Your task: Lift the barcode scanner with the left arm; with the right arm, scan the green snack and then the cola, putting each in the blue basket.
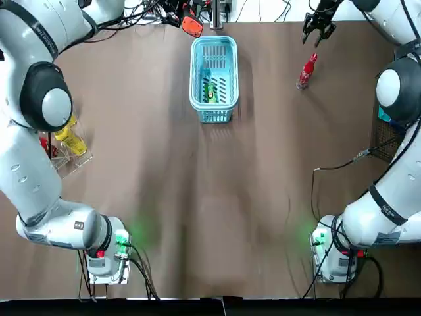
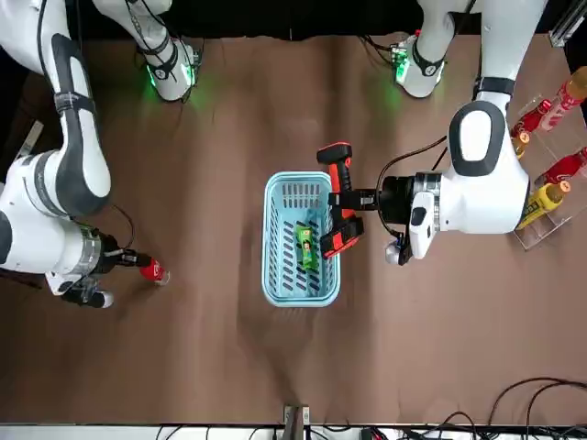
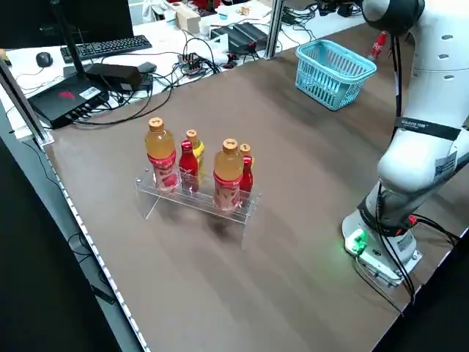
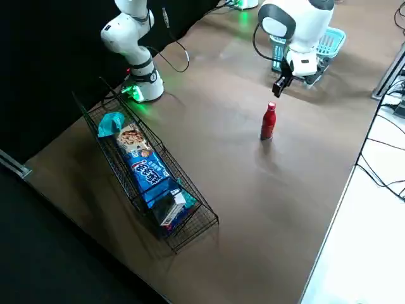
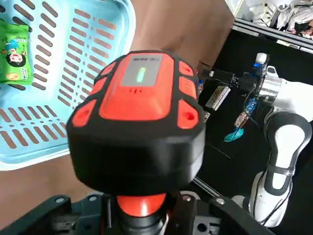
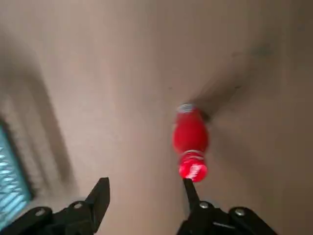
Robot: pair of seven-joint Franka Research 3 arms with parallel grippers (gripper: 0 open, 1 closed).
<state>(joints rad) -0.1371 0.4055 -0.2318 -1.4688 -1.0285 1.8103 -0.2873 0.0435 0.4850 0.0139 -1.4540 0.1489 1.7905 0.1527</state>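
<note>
Cola bottle (image 1: 306, 71): upright on desk (image 1: 197, 197), long axis vertical; overhead, 3 o'clock of blue basket (image 1: 214, 41), 6 o'clock of right hand (image 1: 318, 27), the nearer, spread apart. Left hand (image 2: 353, 202): clamped on barcode scanner (image 5: 139, 112). Green snack (image 1: 210, 91): in basket.

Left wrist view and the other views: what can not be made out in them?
Left end effector: fingertips hidden in the left wrist view behind the barcode scanner.
Cola: label blurred in the right wrist view, too small elsewhere.
Bottle rack: mostly covered by the left arm in the top view.
</note>
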